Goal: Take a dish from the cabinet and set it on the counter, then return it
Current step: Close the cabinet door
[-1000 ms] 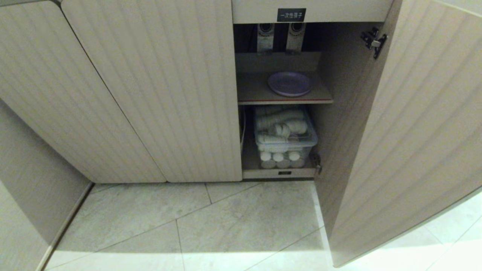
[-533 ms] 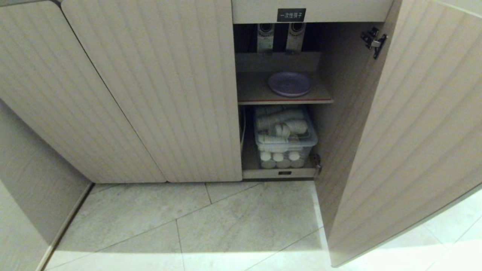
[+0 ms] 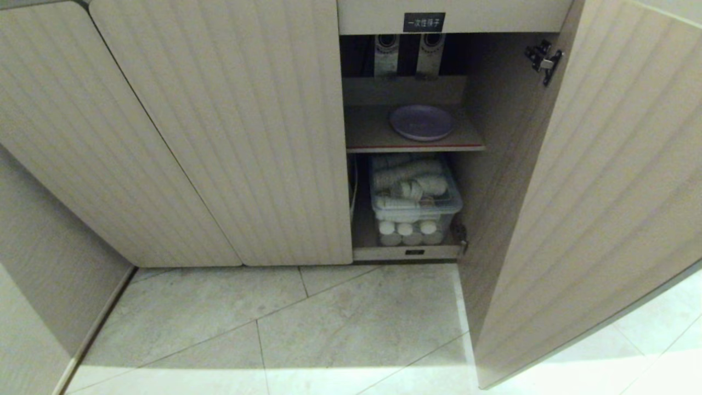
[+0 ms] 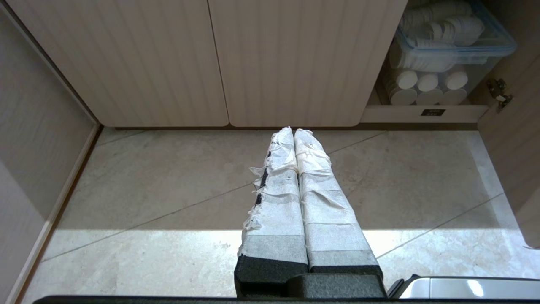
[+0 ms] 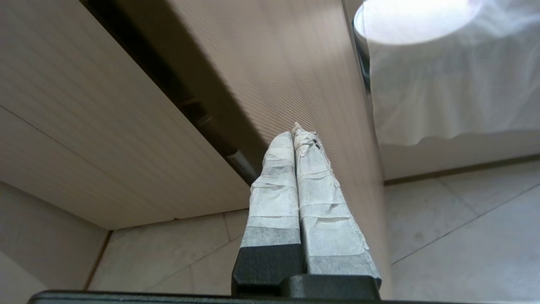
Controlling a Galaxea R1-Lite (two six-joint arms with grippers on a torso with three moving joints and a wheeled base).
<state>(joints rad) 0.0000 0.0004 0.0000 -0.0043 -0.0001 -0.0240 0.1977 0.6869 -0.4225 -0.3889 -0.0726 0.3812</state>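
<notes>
Where shelved, lavender dish (image 3: 421, 122) lies flat.

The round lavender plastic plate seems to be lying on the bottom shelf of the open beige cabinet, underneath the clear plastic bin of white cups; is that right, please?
Not quite. The head view shows the round lavender plastic plate lying on the upper inner shelf of the open beige cabinet, above the clear plastic bin of white cups, not underneath it. The bin sits in the lower compartment.
</notes>
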